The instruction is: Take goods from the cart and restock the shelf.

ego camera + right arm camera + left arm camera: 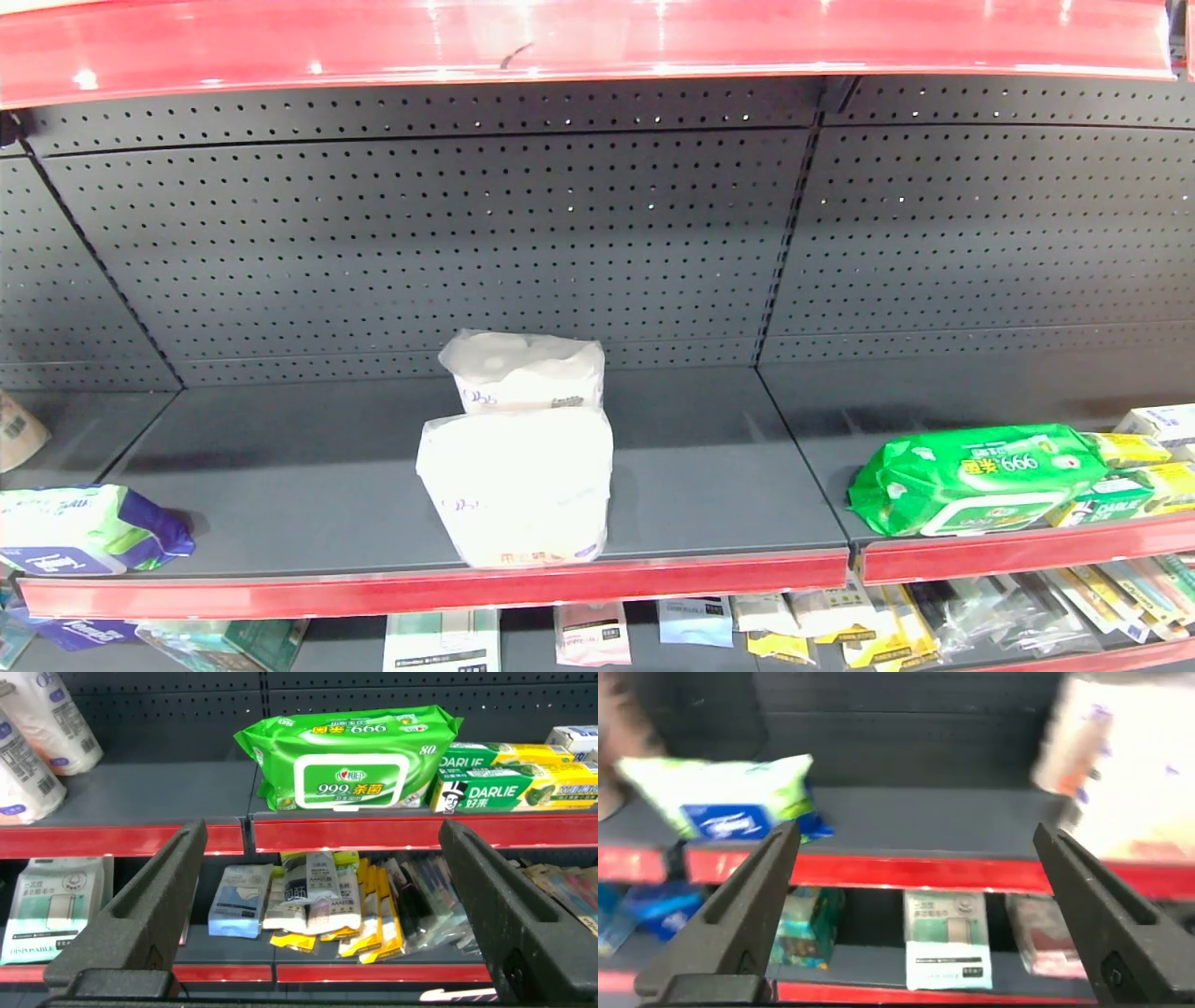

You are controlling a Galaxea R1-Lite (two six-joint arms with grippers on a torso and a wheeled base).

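Left gripper point(915, 831) points at the front of the shelf point(308, 485), its two black fingers spread wide with nothing between them. Its view is smeared, but beyond one fingertip a green and blue tissue pack point(729, 798) lies on the shelf, and beyond the other is a white pack that is probably the front pack of paper rolls point(1134, 765). Neither touches the gripper.

Right gripper point(324, 826) is likewise wide open and holds nothing. It faces the red edge strip point(215, 838), level with it, and is short of the shelf. Past its fingers a green wet wipes pack point(350, 756) stands on its long side at the shelf front, with toothpaste boxes point(519, 779) just beside it.

From the head camera, the front pack of paper rolls stands at the middle of the shelf by the edge strip. A second pack of paper rolls point(525, 371) stands directly behind it, touching it. The tissue pack sits well apart at the robot's left and the wet wipes pack at its right.
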